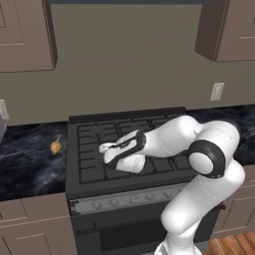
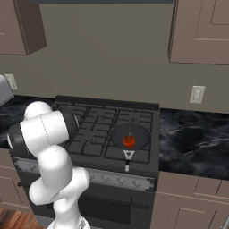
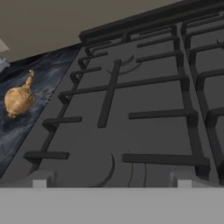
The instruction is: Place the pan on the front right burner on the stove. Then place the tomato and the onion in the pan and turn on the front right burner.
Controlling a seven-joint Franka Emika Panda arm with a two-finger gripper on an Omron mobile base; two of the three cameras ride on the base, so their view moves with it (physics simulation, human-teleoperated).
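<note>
The pan sits on the front right burner of the stove, its handle pointing at the knob strip. Inside it rests the red tomato. On the dark counter left of the stove lies the tan onion, its pointed tip up. My gripper hovers over the stove's left grates, pointing at the onion. It is open with nothing between its fingers. The hand view has the onion at the left, beyond the grates, and my gripper spread wide at the bottom.
Dark marble counter runs on both sides of the stove. Wall outlets sit above the left and right counters. Upper cabinets hang overhead. The silver knob strip faces forward below the grates.
</note>
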